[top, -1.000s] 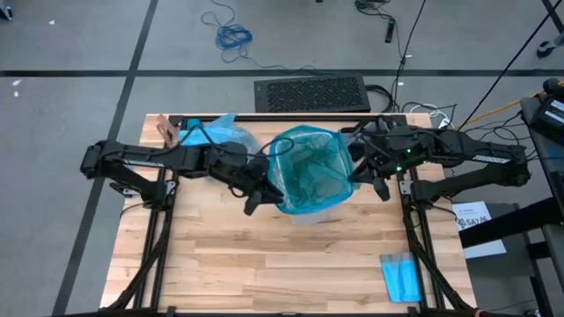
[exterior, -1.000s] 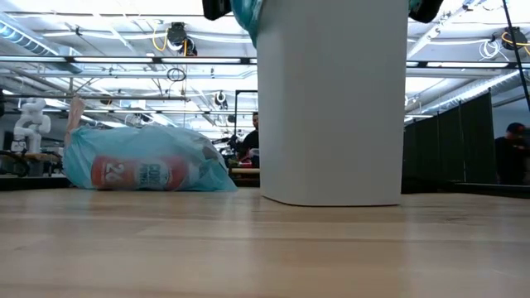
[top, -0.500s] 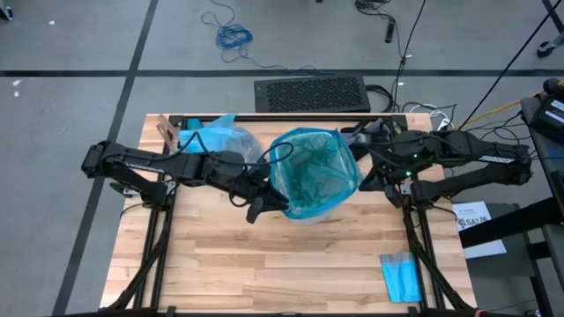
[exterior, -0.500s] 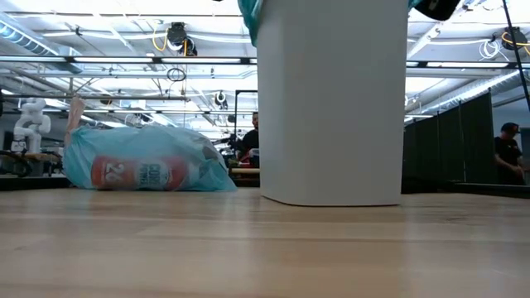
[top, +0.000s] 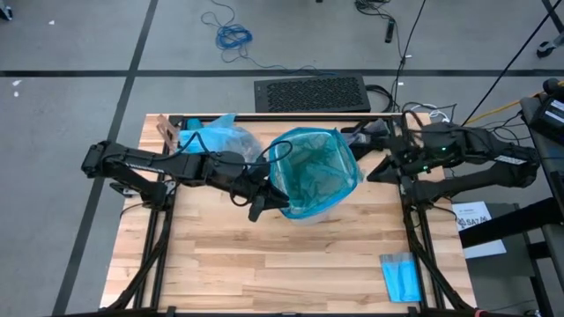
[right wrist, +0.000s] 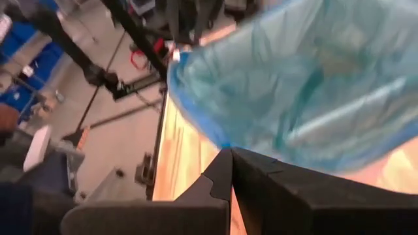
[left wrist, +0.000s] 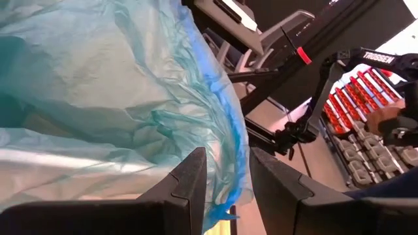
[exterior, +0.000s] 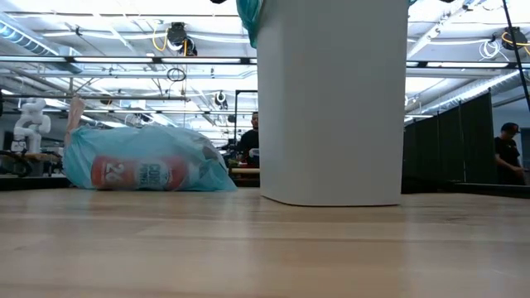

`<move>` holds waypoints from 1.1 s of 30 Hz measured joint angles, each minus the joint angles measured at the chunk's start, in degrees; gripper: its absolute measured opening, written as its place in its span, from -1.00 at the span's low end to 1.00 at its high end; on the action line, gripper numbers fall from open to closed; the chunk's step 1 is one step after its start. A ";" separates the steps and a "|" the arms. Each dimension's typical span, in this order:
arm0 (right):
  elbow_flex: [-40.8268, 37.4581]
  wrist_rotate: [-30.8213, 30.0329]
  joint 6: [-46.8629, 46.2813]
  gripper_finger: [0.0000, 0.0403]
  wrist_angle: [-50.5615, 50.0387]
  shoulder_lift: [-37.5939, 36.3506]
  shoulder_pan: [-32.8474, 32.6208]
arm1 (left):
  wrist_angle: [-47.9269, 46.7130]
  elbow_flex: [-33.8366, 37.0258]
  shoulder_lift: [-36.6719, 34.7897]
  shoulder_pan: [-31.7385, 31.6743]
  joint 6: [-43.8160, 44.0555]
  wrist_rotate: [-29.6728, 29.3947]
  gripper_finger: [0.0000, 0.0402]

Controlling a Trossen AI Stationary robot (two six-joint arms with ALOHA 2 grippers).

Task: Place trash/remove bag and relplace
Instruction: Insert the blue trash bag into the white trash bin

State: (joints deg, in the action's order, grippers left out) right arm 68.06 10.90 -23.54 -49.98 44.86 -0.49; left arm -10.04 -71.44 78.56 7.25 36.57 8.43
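Observation:
A white bin [top: 310, 211] [exterior: 331, 99] stands mid-table, lined with a teal-green bag [top: 313, 172] [left wrist: 98, 98] [right wrist: 307, 85] whose mouth is spread over the rim. The light-blue bag [top: 216, 138] [exterior: 145, 170] lies on the table at the far left, with a red-and-white label showing through it and brown paper [top: 166, 130] at its far end. My left gripper [top: 264, 207] [left wrist: 228, 179] is open at the bin's near-left rim, and the teal-green bag's hem [left wrist: 230, 163] hangs between its fingers. My right gripper [top: 374, 170] [right wrist: 232, 156] is shut, just right of the bin and clear of it. My left gripper stands with one finger [left wrist: 192, 186] on each side of the teal-green bag's blue hem [left wrist: 228, 196] at the bin's near-left rim, coming level from the table's left. Whether a finger touches the plastic I cannot tell.
A small flat folded blue sheet [top: 401, 275] lies near the table's near right corner. A black mat [top: 311, 93] lies on the floor beyond the far edge. People show in the room beyond the table [exterior: 505, 157]. Bare wood [top: 264, 264] lies near the bin.
My right gripper has drawn back from the bin's right rim toward the table's right edge. My left gripper has shifted a little toward the near edge along the bin's left rim. The teal-green bag's mouth has spread wider over the rim.

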 joint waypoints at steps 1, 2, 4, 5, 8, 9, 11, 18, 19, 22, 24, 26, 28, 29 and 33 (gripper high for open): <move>0.03 -0.54 0.05 -1.00 1.09 0.14 0.00 | 0.00 0.00 0.00 0.02 -0.33 -0.02 -0.44; 0.03 -0.66 0.19 -1.00 1.85 0.66 0.00 | 0.00 0.00 0.00 0.02 -0.69 -0.06 -0.44; 0.03 -0.86 0.69 -1.00 2.90 2.43 0.00 | 0.02 0.00 0.00 0.02 -0.91 -0.37 -0.44; 0.03 -0.90 1.15 -1.00 3.05 3.49 0.00 | 0.02 0.00 0.00 0.02 -0.93 -0.43 -0.44; -0.03 -1.11 2.73 -1.00 3.57 6.90 0.00 | 0.04 0.00 0.00 0.02 -0.96 -0.55 -0.44; -0.03 -1.10 3.04 -1.00 4.04 7.68 0.00 | 0.06 0.00 0.00 0.02 -0.98 -0.55 -0.44; -0.01 -0.49 3.02 -1.00 4.46 8.83 0.00 | 0.07 0.00 0.00 0.02 -0.96 -0.55 -0.44; 0.01 -0.05 1.67 -1.00 2.50 8.17 -2.45 | 0.09 0.00 0.00 0.44 -1.05 -0.57 -0.44; 0.01 -0.09 1.48 -1.00 1.67 8.22 -2.58 | 0.10 0.00 0.00 0.57 -1.12 -0.57 -0.44; -0.38 -0.35 1.43 -1.00 0.35 8.93 -2.80 | 0.31 0.00 0.71 0.72 -1.42 -0.57 -0.44; -0.84 -0.32 1.57 -1.00 0.31 9.22 -2.80 | 0.01 0.07 1.11 0.78 -1.36 -0.57 -0.44; -1.09 -0.13 1.53 -1.00 0.40 9.59 -2.80 | 0.83 0.07 1.93 0.93 -1.10 -0.57 -0.44; -1.24 -0.10 1.18 -1.00 0.11 9.75 -3.11 | 0.99 0.07 2.42 1.23 -1.02 -0.57 -0.44; -1.26 -0.14 0.88 -1.00 0.03 9.75 -3.33 | 1.71 0.07 2.80 1.39 -0.98 -0.53 -0.44; -1.26 -0.20 0.22 -1.00 -0.29 9.52 -4.05 | 3.08 0.07 2.97 1.88 -0.89 -0.04 -0.44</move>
State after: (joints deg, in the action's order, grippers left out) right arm 66.81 10.70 -23.32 -50.27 54.38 -4.55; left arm -6.96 -71.37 81.54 9.13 35.68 8.39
